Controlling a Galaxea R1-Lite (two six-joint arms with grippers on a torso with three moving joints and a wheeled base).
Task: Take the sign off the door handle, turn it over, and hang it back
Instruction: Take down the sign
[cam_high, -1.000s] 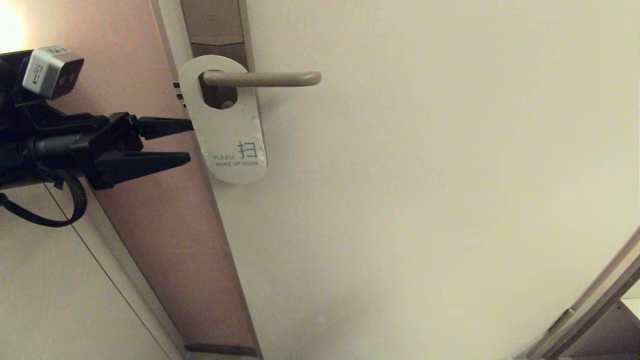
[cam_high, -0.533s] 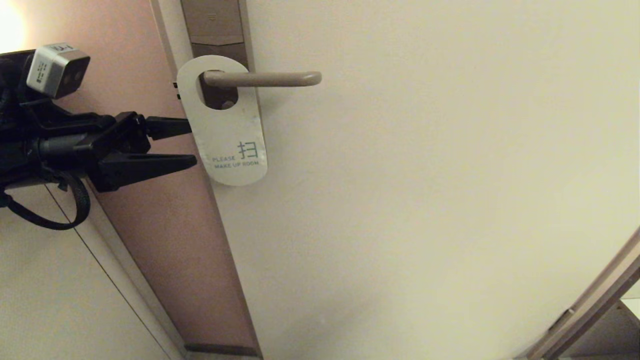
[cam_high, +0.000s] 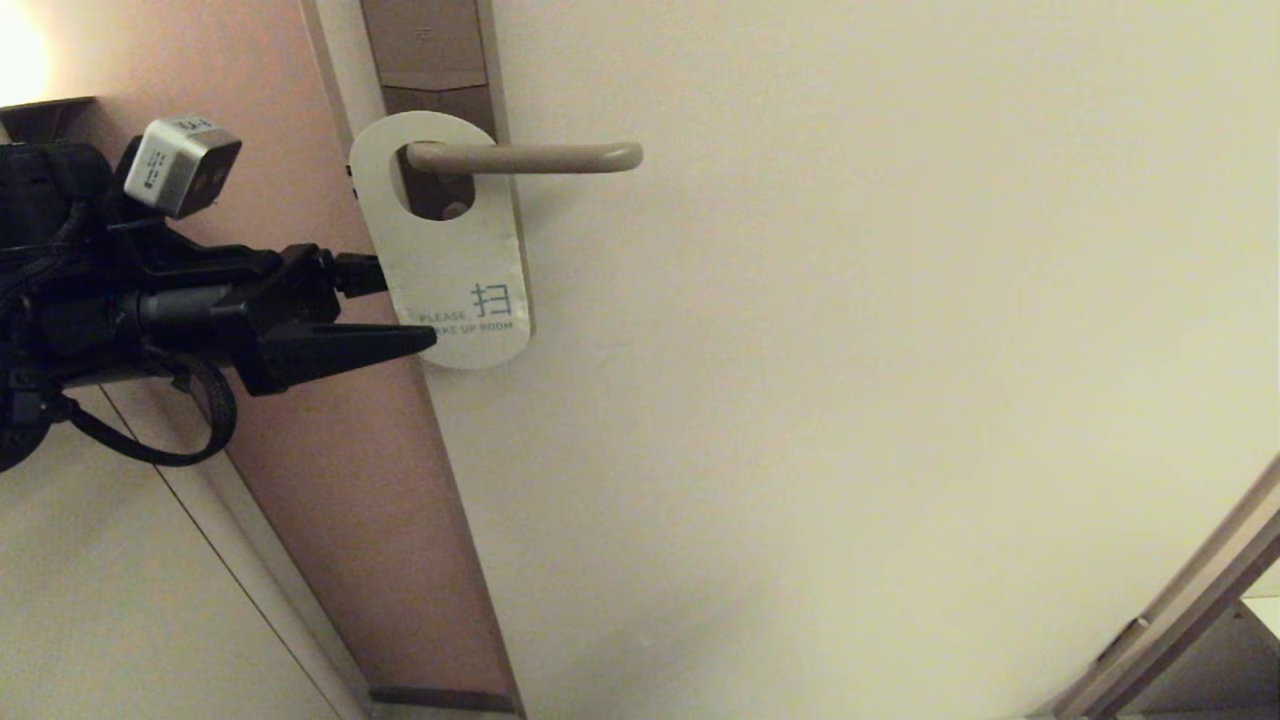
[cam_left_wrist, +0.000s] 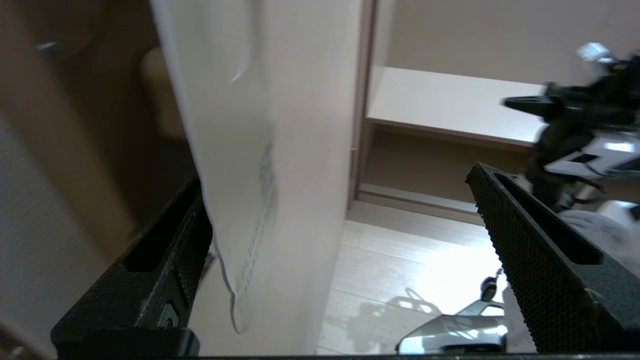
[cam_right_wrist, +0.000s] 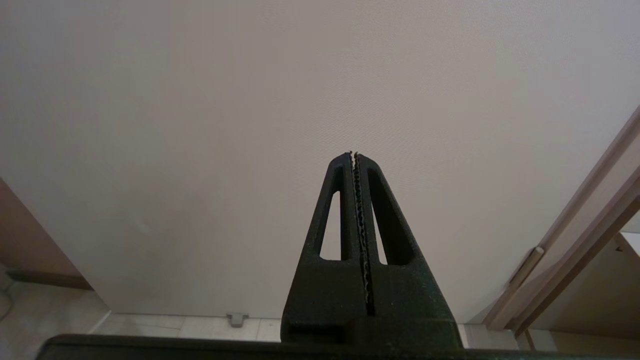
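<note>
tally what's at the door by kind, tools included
sign: 1
door handle: 1
lock plate: 1
open tool: 1, the left tool straddling the sign's edge
shut tool: 1, the right tool, parked facing the door
total: 5

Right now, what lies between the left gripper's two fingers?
The sign's lower edge, in the left wrist view. The left gripper stands open astride it, unclosed; the sign hangs on the door handle.
</note>
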